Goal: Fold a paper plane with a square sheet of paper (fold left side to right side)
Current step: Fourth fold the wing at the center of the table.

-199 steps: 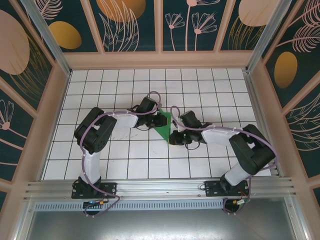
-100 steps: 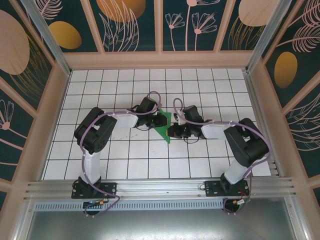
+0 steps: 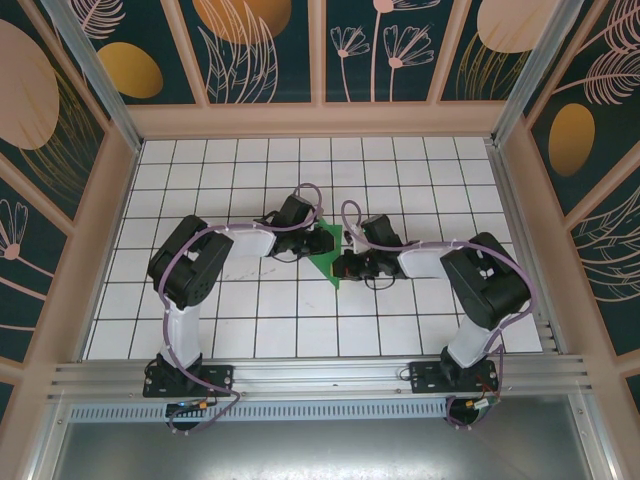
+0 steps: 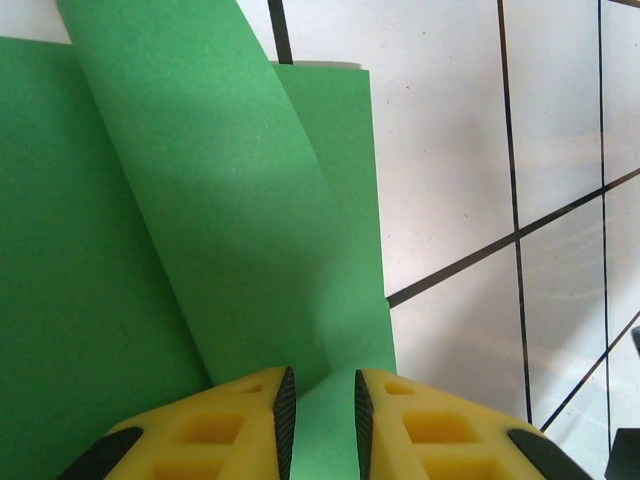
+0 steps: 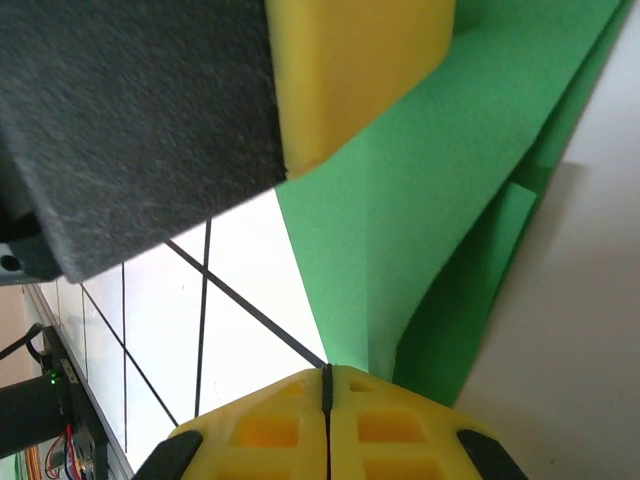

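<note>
The square sheet of paper point(image 3: 328, 262) lies folded into a pointed bright-green shape on the tiled floor between my two grippers. In the left wrist view a raised flap of the paper point(image 4: 200, 200) runs down between the pads of my left gripper point(image 4: 321, 400). Its jaws stand a narrow gap apart over the green. My left gripper point(image 3: 318, 240) sits on the paper's left part. My right gripper point(image 3: 345, 268) is shut, and its tips point(image 5: 328, 372) meet the paper's pointed corner point(image 5: 440, 180), beside a crease. I cannot tell whether paper is pinched there.
The white tiled floor point(image 3: 260, 320) with black grid lines spreads around the paper. Wooden walls point(image 3: 110, 200) ring it and a metal rail point(image 3: 320, 375) crosses the front. A yellow finger of the left gripper point(image 5: 350, 70) hangs close above the paper in the right wrist view.
My right gripper has slid left and a little farther from the bases onto the paper's lower point, staying shut. The left arm has held still.
</note>
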Robot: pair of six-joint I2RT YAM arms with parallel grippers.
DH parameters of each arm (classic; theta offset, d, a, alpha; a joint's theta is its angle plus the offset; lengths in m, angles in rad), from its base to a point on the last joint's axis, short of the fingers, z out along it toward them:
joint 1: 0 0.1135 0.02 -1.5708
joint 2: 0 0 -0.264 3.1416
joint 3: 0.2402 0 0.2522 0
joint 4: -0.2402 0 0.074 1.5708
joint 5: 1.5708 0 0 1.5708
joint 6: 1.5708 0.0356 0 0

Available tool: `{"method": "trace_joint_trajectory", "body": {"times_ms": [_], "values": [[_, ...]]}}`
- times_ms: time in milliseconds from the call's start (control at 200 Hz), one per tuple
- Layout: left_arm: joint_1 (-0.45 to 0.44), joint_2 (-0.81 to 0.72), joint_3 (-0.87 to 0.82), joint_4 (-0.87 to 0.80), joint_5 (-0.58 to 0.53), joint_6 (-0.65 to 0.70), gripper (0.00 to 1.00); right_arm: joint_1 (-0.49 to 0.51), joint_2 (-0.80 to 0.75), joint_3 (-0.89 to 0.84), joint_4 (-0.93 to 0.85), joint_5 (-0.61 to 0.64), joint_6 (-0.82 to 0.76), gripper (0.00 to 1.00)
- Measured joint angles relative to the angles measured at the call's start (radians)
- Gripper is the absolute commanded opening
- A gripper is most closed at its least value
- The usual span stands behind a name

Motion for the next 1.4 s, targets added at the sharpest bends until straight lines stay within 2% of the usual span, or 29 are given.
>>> {"method": "trace_joint_trajectory", "body": {"times_ms": [465, 1401], "values": [[-0.001, -0.018, -0.035, 0.031, -0.006, 0.000, 0.27, 0.001, -0.039, -0.011, 0.019, 0.000, 0.019, 0.09], [-0.002, -0.018, -0.033, 0.027, -0.010, 0.000, 0.28, 0.020, 0.004, -0.009, -0.017, 0.074, -0.002, 0.08]]}}
